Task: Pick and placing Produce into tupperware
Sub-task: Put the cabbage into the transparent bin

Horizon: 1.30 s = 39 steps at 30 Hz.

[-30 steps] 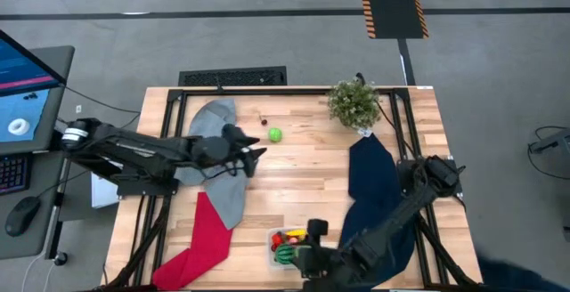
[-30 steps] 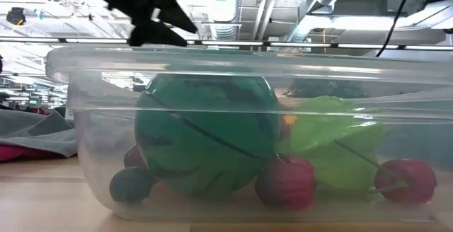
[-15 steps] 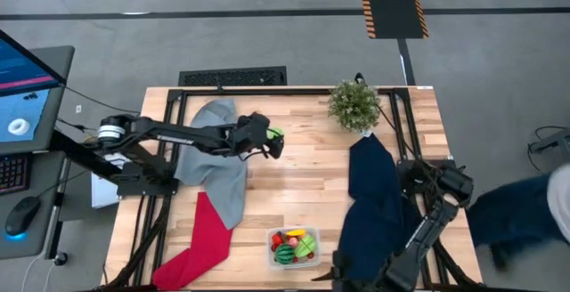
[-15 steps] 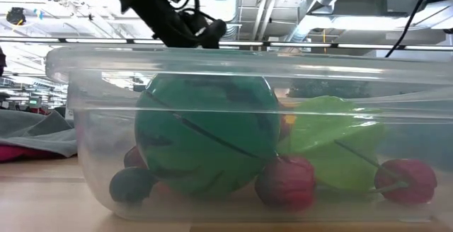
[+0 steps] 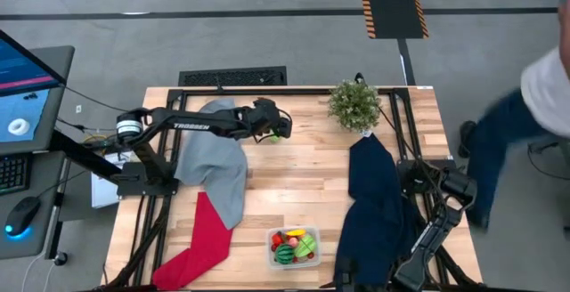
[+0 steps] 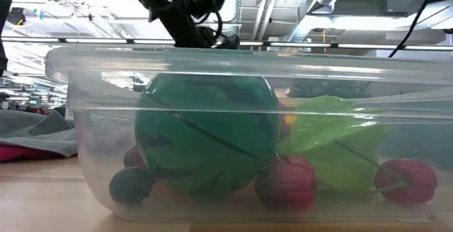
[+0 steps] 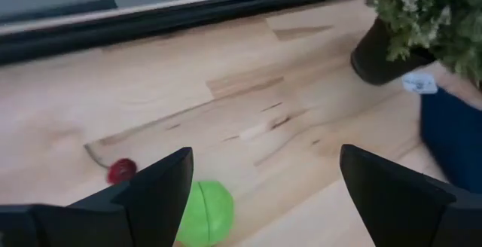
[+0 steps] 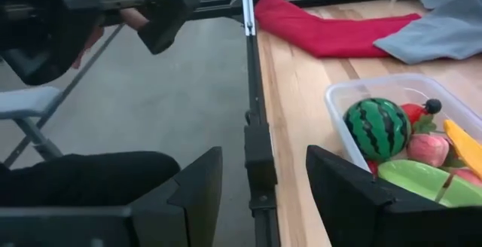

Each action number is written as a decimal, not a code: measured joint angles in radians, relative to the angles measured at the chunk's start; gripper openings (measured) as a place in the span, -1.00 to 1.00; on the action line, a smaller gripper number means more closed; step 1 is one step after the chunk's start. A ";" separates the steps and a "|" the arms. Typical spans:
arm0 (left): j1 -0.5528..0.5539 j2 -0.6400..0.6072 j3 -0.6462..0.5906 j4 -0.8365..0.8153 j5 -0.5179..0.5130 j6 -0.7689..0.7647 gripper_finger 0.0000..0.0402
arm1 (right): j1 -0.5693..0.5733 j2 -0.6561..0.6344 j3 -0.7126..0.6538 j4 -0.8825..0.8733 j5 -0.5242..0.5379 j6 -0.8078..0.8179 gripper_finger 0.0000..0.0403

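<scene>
The small clear rounded-rectangular plastic container (image 5: 295,247) sits on the wooden tabletop (image 5: 303,172) near its front edge, holding a dark green striped melon ball (image 8: 376,128), a flat light green piece (image 8: 415,179), red and pink fruits and a yellow piece. In the low view its wall fills the picture and blurs what lies behind the melon.

A bright green toy ball (image 7: 204,212) lies loose on the tabletop near the rear edge, a tiny red fruit (image 7: 121,171) just beside it. From above, the ball is mostly hidden under the left gripper (image 5: 272,128), which hovers over it with jaws spread wide and empty.

The right gripper (image 8: 263,183) hangs past the tabletop's front edge beside the container, open and holding nothing; the high view cuts it off.

A grey cloth (image 5: 214,163), a red cloth (image 5: 200,239), a dark blue cloth (image 5: 374,198) and a bushy green potted plant (image 5: 354,104) share the tabletop. A person (image 5: 525,123) stands beyond the right edge, partly out of frame.
</scene>
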 joint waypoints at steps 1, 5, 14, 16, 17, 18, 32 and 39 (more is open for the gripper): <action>0.006 0.008 0.001 0.004 0.010 -0.019 0.62 | 0.000 0.000 -0.001 0.000 0.001 -0.005 0.06; 0.036 0.053 0.000 0.001 0.075 -0.059 0.62 | 0.000 0.000 -0.001 0.006 0.001 -0.023 0.06; 0.060 0.101 -0.001 -0.050 0.150 -0.100 0.62 | 0.000 0.000 -0.001 0.000 0.002 -0.030 0.06; 0.060 0.102 -0.001 -0.080 0.151 -0.097 0.62 | -0.001 0.000 -0.001 0.000 0.002 -0.035 0.06; 0.060 0.102 -0.001 -0.088 0.152 -0.098 0.62 | -0.001 0.000 -0.001 0.000 0.002 -0.036 0.06; 0.060 0.102 -0.001 -0.097 0.152 -0.098 0.62 | -0.001 0.000 -0.001 0.000 0.002 -0.036 0.06; 0.066 0.107 -0.001 -0.115 0.179 -0.116 0.62 | -0.002 0.000 -0.001 0.000 0.002 -0.036 0.06; 0.067 0.145 0.000 -0.093 0.223 -0.118 0.62 | -0.002 0.000 0.000 0.000 0.001 -0.036 0.06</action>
